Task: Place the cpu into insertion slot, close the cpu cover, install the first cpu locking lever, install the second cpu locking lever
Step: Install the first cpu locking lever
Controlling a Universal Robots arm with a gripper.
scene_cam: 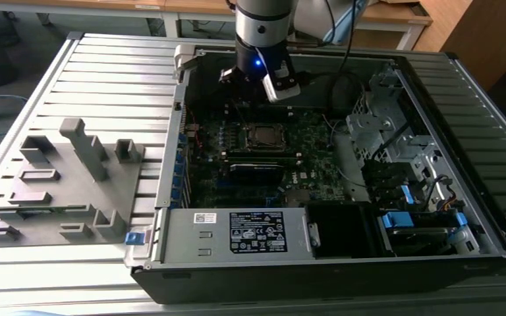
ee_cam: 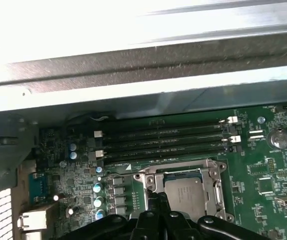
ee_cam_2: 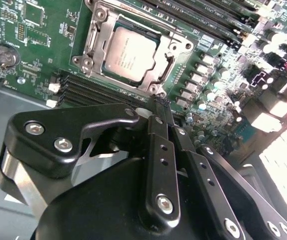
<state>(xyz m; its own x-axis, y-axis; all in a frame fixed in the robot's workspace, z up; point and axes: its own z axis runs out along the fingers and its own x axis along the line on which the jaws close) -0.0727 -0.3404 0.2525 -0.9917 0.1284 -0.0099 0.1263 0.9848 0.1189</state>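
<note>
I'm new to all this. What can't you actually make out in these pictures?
- Second wrist view: the gripper blocks the near corner of the cover, so it is unclear whether it is locked down.
- First wrist view: the gripper hides the near edge of the cpu, and glare washes out part of the case wall.
- Exterior view: the cpu is too small to judge its seating, and the arm hides what lies behind it.

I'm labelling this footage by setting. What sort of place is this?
Probably a robotics lab or workshop: an open computer case sits on a slatted metal table beside a grey parts fixture, with wooden desks behind.
</note>
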